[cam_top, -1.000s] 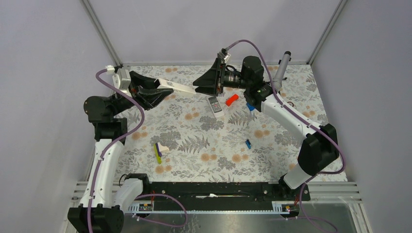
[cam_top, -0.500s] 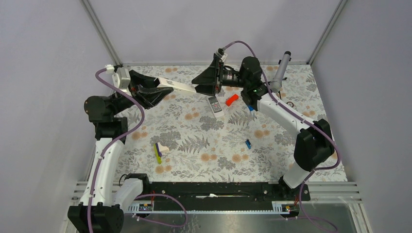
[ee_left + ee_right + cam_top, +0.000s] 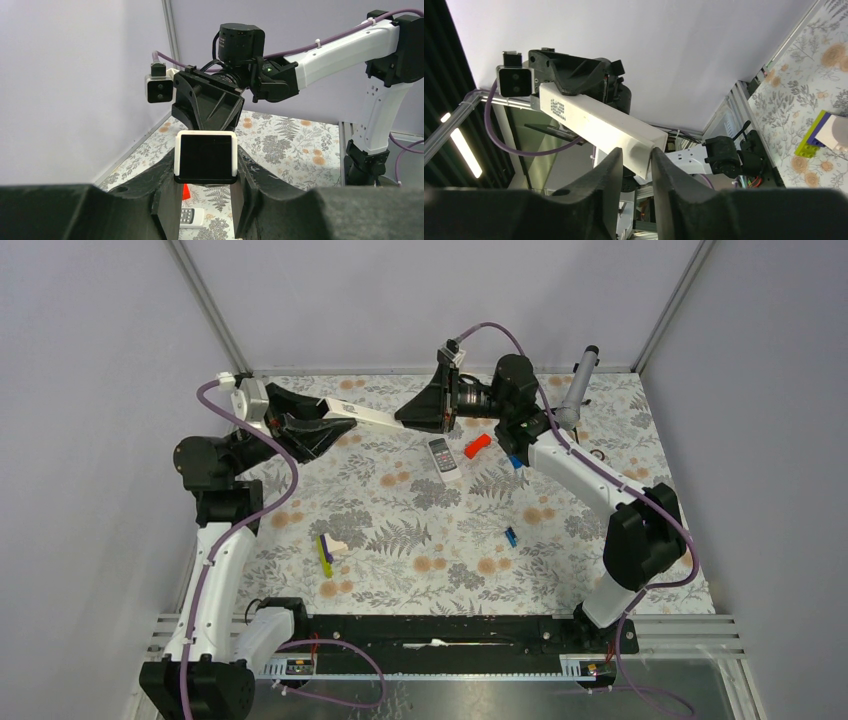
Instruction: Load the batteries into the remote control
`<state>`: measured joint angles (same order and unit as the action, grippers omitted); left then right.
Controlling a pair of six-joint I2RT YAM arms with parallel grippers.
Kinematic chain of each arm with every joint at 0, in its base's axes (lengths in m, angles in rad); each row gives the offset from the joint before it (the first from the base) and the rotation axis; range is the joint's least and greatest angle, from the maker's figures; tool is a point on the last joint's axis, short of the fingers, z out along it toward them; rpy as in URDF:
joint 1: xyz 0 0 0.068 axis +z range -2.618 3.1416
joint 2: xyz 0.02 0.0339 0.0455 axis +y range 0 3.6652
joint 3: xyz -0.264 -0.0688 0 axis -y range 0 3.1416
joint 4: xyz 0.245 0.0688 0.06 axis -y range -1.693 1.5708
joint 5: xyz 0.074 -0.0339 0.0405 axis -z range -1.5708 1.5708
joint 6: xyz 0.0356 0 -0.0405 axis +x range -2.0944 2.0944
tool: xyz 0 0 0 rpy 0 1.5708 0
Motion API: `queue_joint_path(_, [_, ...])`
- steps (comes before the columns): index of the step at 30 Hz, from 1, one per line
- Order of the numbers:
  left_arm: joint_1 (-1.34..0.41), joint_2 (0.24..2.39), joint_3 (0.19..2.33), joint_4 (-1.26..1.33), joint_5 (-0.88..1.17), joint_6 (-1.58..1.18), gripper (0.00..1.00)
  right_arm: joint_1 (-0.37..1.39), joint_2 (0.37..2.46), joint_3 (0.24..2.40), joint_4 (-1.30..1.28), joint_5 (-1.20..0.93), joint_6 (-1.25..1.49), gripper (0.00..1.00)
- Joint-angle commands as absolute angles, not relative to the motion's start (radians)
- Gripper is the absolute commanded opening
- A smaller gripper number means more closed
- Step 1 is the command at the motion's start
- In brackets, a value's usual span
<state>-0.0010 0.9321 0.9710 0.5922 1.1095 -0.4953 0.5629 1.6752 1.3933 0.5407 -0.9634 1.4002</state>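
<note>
The remote control (image 3: 441, 455), a small light-grey handset with buttons, lies on the floral table at the back middle; it also shows low in the left wrist view (image 3: 191, 216). A tiny blue battery (image 3: 510, 536) lies to the right of centre. I cannot see the red-and-black battery. My left gripper (image 3: 338, 426) is shut on one end of a long white bar (image 3: 368, 419), held above the table. My right gripper (image 3: 405, 418) is closing on the bar's other end (image 3: 599, 122). The bar's dark end face (image 3: 206, 157) sits between my left fingers.
An orange-red cylinder (image 3: 477, 445) lies right of the remote. A blue cap (image 3: 515, 462) sits partly under the right arm. A grey cylinder (image 3: 578, 380) stands at the back right. A yellow-and-purple brick piece (image 3: 325, 553) lies front left.
My right gripper has been closing on the white bar. The left gripper and the things on the table have not moved.
</note>
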Motion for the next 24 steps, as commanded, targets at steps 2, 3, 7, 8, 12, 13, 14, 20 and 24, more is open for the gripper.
queue_joint_path(2, [-0.002,0.933,0.985,0.582,1.088,-0.44,0.0,0.568,1.673,1.458,0.48,-0.994,1.332,0.25])
queue_joint_path(3, [-0.002,0.933,0.987,0.569,1.088,-0.431,0.0,0.568,1.671,1.461,0.468,-0.989,1.323,0.22])
queue_joint_path(7, [-0.001,0.925,0.991,0.489,1.09,-0.37,0.0,0.564,1.668,1.466,0.448,-0.973,1.304,0.14])
queue_joint_path(8, [-0.002,0.922,0.991,0.464,1.087,-0.353,0.0,0.563,1.667,1.466,0.443,-0.968,1.297,0.13])
queue_joint_path(12, [-0.002,0.908,0.991,0.378,1.084,-0.291,0.0,0.55,1.657,1.453,0.441,-0.947,1.292,0.1])
queue_joint_path(13, [-0.002,0.907,0.991,0.358,1.083,-0.278,0.0,0.547,1.654,1.446,0.451,-0.941,1.292,0.09])
queue_joint_path(14, [-0.002,0.905,0.99,0.338,1.081,-0.266,0.0,0.543,1.65,1.438,0.463,-0.933,1.293,0.08])
queue_joint_path(20, [-0.002,0.881,0.94,0.301,1.044,-0.249,0.0,0.529,1.619,1.385,0.574,-0.888,1.316,0.0])
queue_joint_path(24, [-0.002,0.854,0.867,0.324,0.996,-0.262,0.0,0.517,1.603,1.358,0.623,-0.877,1.344,0.0])
